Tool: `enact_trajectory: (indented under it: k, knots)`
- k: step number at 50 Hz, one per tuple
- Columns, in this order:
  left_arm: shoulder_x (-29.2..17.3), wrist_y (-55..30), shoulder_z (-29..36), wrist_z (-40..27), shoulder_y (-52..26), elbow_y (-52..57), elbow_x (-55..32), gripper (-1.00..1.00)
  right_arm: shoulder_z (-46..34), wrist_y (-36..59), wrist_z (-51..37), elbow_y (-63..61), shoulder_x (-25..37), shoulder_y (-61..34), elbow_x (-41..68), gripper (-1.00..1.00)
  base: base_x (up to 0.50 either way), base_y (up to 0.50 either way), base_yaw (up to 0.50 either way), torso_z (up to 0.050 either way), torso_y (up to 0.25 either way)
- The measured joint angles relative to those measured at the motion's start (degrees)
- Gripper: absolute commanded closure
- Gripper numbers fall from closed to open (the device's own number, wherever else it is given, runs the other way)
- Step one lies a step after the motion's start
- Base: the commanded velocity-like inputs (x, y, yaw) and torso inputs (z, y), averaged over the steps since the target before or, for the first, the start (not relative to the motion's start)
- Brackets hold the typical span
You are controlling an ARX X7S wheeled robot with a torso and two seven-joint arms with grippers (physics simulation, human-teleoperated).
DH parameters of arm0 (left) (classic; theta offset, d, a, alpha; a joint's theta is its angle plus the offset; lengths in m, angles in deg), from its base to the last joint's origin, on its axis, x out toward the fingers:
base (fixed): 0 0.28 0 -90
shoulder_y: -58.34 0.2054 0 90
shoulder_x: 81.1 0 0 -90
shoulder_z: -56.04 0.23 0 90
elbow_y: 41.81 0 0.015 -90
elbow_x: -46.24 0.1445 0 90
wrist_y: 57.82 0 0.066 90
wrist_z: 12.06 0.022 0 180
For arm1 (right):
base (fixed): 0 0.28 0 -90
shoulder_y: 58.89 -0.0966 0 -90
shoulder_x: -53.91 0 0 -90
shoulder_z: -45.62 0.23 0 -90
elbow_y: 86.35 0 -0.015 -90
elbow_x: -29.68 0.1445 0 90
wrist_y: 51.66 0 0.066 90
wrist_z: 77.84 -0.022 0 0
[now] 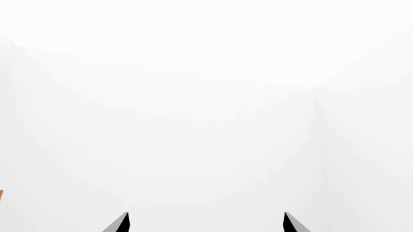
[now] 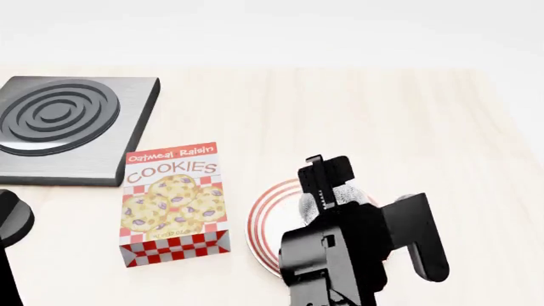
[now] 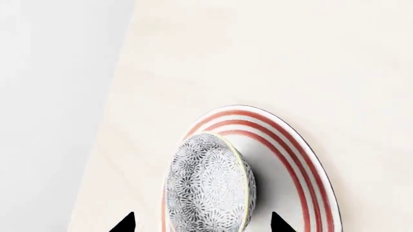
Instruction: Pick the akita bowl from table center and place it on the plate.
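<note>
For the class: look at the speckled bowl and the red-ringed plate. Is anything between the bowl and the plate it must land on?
Nothing visible does. The speckled grey-black floral akita bowl is over the round white plate with red rings, between the right gripper fingertips. The cookie box stands on the table beside the plate, out of the way.

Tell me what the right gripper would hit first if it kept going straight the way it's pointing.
The akita bowl: it sits between the right gripper fingertips, tilted, over the plate. Pushing on would likely press it onto the plate, though depth is unclear.
</note>
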Motion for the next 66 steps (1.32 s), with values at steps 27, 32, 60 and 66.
enact_trajectory:
  k: [27,32,60,66]
  knots:
    - [-0.11,-0.17,0.65,-0.23,0.91,0.96,1.32,-1.00,-2.79,33.23,-29.96,-38.57,22.43,8.84,-67.45,-1.00,0.00,0.00,0.00,0.000,0.000]
    - [-0.06,-0.14,0.71,-0.30,1.05,0.70,1.58,-1.00,0.73,43.07,-32.20,-41.80,23.30,13.89,-76.30,-1.00,0.00,0.00,0.00,0.000,0.000]
    - [0.41,-0.48,1.91,-0.32,1.50,0.33,2.98,-1.00,11.24,64.66,-34.61,-52.23,22.29,33.85,-98.64,-1.00,0.00,0.00,0.00,0.000,0.000]
    - [0.48,-0.34,2.13,-0.27,1.62,0.11,3.25,-1.00,12.70,66.22,-34.05,-53.43,22.05,35.56,-100.23,-1.00,0.00,0.00,0.00,0.000,0.000]
